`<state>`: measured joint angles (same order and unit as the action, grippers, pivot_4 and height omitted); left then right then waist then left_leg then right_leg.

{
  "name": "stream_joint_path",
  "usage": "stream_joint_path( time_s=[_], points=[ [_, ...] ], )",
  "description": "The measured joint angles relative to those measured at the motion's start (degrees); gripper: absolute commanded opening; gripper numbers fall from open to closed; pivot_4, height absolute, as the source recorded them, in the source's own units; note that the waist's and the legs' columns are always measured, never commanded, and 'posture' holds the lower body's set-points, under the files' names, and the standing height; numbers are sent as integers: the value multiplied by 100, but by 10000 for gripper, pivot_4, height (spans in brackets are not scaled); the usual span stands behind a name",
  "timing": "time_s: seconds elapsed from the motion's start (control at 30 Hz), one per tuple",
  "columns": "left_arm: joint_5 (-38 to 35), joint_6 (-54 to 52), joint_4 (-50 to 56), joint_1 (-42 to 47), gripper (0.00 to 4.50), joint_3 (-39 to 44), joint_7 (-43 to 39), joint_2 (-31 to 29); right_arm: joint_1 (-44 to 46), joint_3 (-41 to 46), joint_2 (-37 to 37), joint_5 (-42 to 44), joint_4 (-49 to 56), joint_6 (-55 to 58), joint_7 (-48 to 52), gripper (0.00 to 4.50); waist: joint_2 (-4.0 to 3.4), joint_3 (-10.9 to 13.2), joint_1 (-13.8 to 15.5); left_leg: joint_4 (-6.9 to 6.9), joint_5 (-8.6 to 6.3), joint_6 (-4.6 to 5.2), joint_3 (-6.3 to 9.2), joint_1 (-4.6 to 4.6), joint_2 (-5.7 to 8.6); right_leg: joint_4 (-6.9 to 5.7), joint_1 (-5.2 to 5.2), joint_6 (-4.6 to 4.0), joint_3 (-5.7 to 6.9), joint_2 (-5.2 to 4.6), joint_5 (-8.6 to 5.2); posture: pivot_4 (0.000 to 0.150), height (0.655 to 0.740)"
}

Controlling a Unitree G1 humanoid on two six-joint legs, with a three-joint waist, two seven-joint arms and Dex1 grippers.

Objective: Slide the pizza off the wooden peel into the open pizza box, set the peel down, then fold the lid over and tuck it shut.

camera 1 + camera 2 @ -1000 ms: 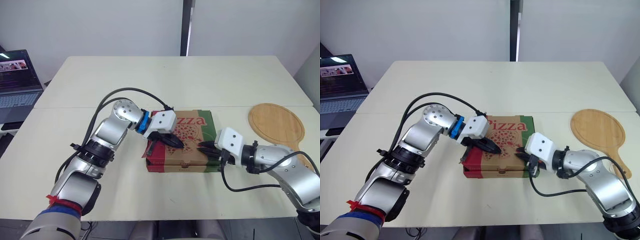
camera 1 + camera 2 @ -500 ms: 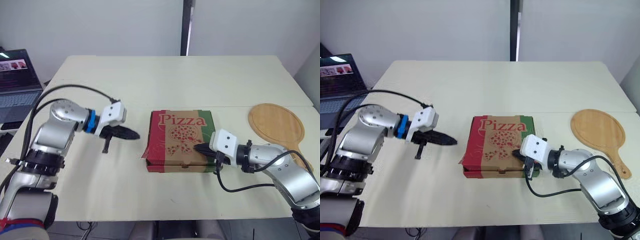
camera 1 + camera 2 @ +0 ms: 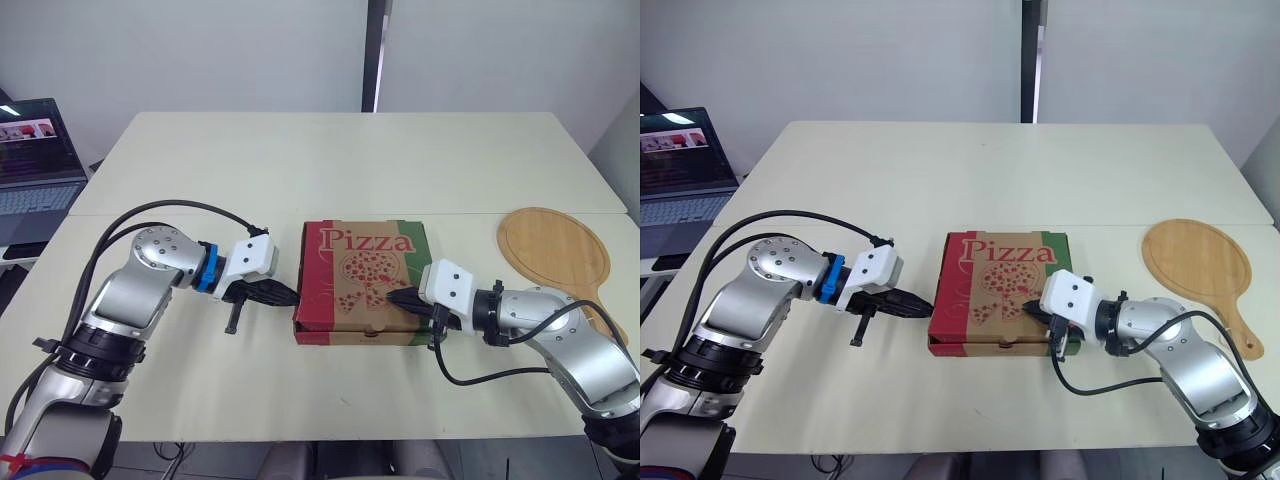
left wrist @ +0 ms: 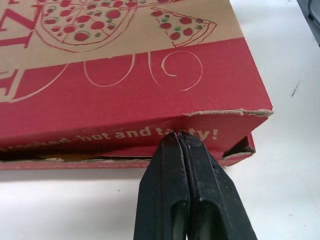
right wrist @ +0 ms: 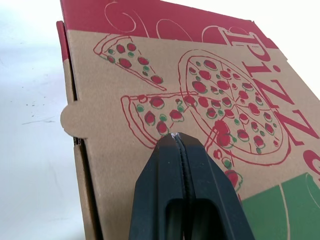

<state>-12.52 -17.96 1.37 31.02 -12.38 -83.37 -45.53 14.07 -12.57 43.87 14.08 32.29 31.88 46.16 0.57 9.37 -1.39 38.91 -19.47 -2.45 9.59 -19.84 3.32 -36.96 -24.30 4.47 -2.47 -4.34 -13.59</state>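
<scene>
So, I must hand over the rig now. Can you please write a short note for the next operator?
Left pincer: shut, tips against the red side flap of the pizza box.
Right pincer: shut, tips on the lid, on its printed top.
Wooden peel: bare, flat on the table, to the robot's right of the box.
Done: peel set down, lid folded over.
Left: a gap shows under the side flap, so the tuck looks unfinished; press it in, then pull both arms back.

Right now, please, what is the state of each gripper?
Left gripper: shut, holding nothing, tips at the side of the pizza box.
Right gripper: shut, holding nothing, tips at its top.
</scene>
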Motion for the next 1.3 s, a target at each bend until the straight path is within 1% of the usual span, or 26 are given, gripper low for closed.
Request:
stream_joint_path(
  time_s=[0.1, 0.23, 0.43, 0.53, 0.6, 0.67, 0.73, 0.83, 0.97, 1.1, 1.3],
  points=[
    [-9, 10, 13, -1, 0, -21, 120, 139, 19, 0, -5, 0, -11, 0, 3, 522, 0, 0, 3, 0, 0, 0, -1, 0, 0, 0, 0, 0, 0, 0, 0, 1500, 7400],
    [-90, -146, 54, 2, 0, -10, 196, 157, 82, -1, -9, 1, -41, -4, 13, 522, 0, 0, 2, 0, 0, 0, 0, 0, 0, 0, 0, 0, 0, 0, 0, 1500, 7400],
    [-94, -137, 5, -70, 0, 120, 125, -273, 89, -65, -11, -69, -92, -38, 88, 522, 0, 0, -18, -3, 0, 0, 0, 2, -2, 0, -2, 0, 0, 0, 0, 1500, 7400],
    [-328, -427, -3, -49, 0, 324, 138, -324, 66, -167, -10, -226, -120, -131, 106, 522, 0, 0, -9, -2, 0, 0, 0, 0, 0, 0, -1, 0, 0, 0, 0, 1500, 7400],
    [-668, -908, 89, 111, 0, 492, 247, -198, 41, -234, -8, -371, -125, -185, 109, 522, 0, 0, -2, 0, 0, 0, 2, -1, 0, 0, 0, 0, 2, 0, 0, 1500, 7400],
    [-955, -1292, 329, 304, 0, 604, 468, 74, 29, -268, -7, -459, -143, -264, 110, 522, 2, 0, 4, 2, 0, 0, 2, 0, 1, 0, 3, 0, 2, 0, 0, 1500, 7400],
    [-1037, -1435, 619, 417, 0, 531, 699, 360, 32, -328, -8, -587, -174, -366, 111, 522, 2, -1, -15, 1, 0, 0, -1, 3, 0, 0, 3, 0, -1, 0, 0, 1500, 7400],
    [-716, -1162, 633, 366, 0, 88, 850, 523, 34, -358, -9, -677, -243, -503, 123, 522, 0, -2, -30, -3, 1, -1, -2, 6, -2, -1, 0, 0, -1, 1, 0, 1500, 7400],
    [-99, -479, 107, 196, 0, -497, 882, 523, 38, -445, -4, -864, -296, -651, 149, 522, 0, -2, -29, -5, 1, -1, -3, 6, -3, 0, 0, -1, -2, 1, 0, 1500, 7400],
    [171, -17, -174, 217, 0, -542, 888, 445, -2, -451, -2, -947, -346, -731, 175, 522, 0, -4, -20, -4, 1, -1, -4, 7, -1, 1, 2, -1, -3, 0, 0, 1500, 7400],
    [201, 268, -454, 166, 0, -521, 903, 511, -55, -450, -4, -1069, -416, -910, 168, 522, 1, -11, -21, -4, 0, -1, -3, 13, -1, 1, 9, 0, -2, 0, 0, 1500, 7400]
  ],
)
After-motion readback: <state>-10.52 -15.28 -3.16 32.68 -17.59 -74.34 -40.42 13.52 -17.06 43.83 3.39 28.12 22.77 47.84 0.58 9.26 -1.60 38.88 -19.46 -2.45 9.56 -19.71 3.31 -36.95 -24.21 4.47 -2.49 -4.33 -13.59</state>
